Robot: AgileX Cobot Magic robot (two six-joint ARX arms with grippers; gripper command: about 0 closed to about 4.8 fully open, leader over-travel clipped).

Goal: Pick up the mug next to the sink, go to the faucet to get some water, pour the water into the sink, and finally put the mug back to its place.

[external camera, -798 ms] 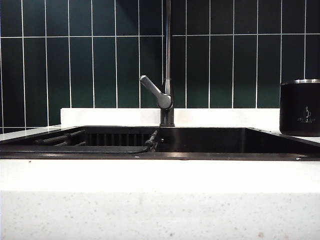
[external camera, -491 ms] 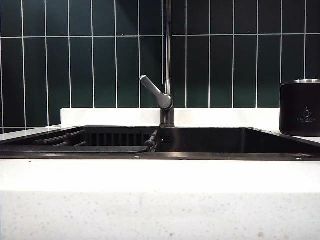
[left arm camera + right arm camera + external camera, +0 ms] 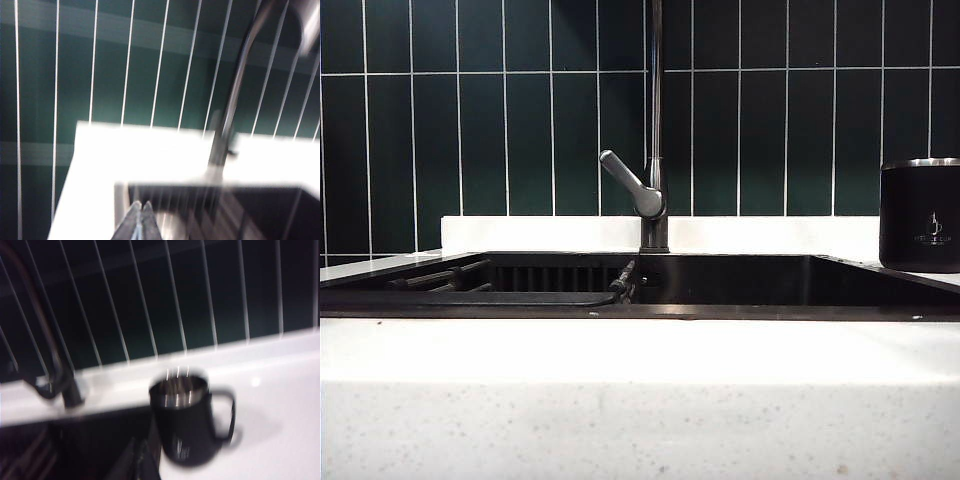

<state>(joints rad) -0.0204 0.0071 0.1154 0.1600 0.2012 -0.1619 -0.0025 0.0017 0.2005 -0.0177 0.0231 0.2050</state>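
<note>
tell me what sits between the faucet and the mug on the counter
Nothing stands there. In the exterior view, only the sink's dark right half and the white backsplash ledge lie between the faucet and the mug.

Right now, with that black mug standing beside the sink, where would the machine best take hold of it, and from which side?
Probably by the handle. The mug stands upright on the white countertop and its loop handle points away from the sink, so nothing crowds that side. The right end effector, shut, sits nearest; the left end effector, also shut, is across the sink. The wrist views are blurred.
</note>
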